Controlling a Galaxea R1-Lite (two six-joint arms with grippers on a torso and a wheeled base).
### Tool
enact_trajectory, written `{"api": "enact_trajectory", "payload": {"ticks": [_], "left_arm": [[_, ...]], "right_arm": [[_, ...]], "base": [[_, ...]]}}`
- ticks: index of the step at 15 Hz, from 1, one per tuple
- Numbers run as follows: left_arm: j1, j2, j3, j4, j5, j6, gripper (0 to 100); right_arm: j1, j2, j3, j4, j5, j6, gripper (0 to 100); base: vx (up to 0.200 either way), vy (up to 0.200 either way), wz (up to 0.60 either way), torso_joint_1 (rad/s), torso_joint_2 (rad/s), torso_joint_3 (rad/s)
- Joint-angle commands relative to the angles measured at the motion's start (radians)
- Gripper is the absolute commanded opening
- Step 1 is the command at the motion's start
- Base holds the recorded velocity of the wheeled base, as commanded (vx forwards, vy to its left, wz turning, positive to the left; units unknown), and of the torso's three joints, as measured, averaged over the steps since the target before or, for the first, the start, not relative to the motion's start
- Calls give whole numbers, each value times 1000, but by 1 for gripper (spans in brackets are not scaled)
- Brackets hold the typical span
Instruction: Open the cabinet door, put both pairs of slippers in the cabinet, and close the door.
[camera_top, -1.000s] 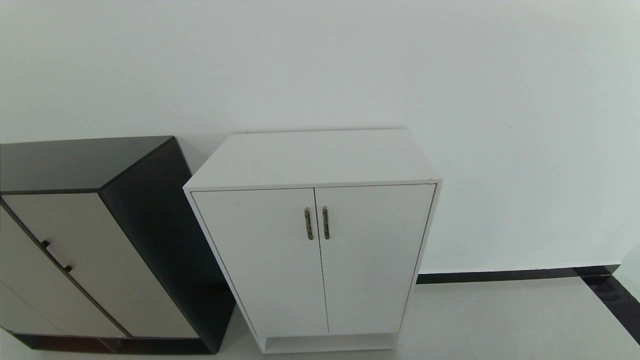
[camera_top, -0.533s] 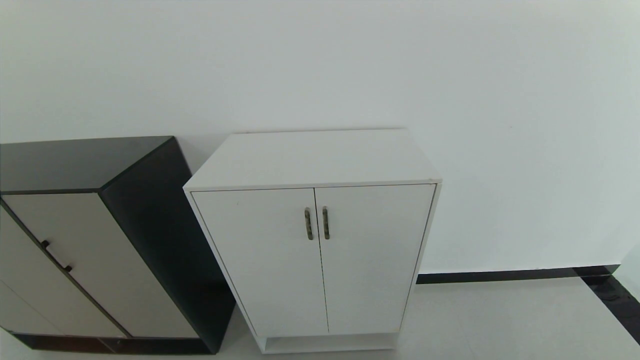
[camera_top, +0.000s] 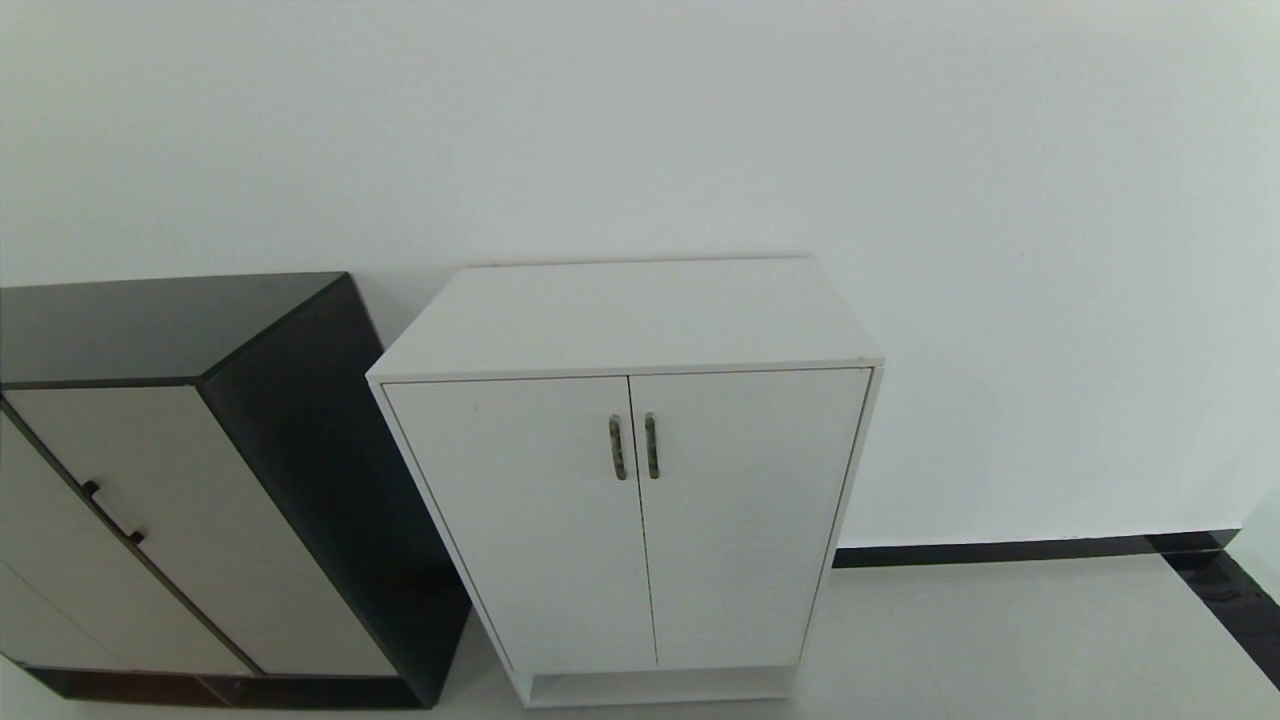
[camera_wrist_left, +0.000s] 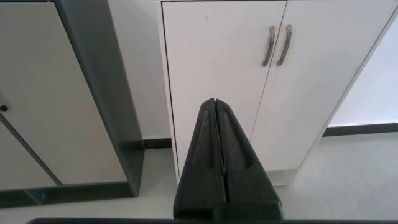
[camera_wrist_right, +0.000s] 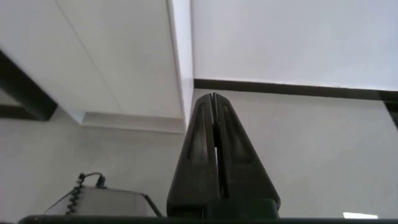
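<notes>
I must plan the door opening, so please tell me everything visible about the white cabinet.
The white cabinet is a box, seemingly of laminated board, with a flat top. Its two doors are shut and meet at the middle, where two slim, metal-looking handles stand upright side by side. Below the doors is a low open gap. It stands upright on the pale floor, back to the white wall; a black cabinet stands at the robot's left, a gap between them.

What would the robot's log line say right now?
cabinet: closed | left gripper: shut, empty | right gripper: shut, empty | next: open cabinet
</notes>
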Motion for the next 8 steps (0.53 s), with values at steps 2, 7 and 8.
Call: {"api": "enact_trajectory", "payload": {"ticks": [2, 7, 8], "left_arm": [[0, 1, 0, 0, 0, 0, 0], [0, 0, 0, 0, 0, 0, 0], [0, 0, 0, 0, 0, 0, 0]], "right_arm": [[-54, -110, 0, -1, 0, 0, 0], [-56, -202, 0, -1, 0, 2, 0], [-56, -232, 0, -1, 0, 2, 0]], "base": [[0, 0, 0, 0, 0, 0], [0, 0, 0, 0, 0, 0], [0, 0, 0, 0, 0, 0]]}}
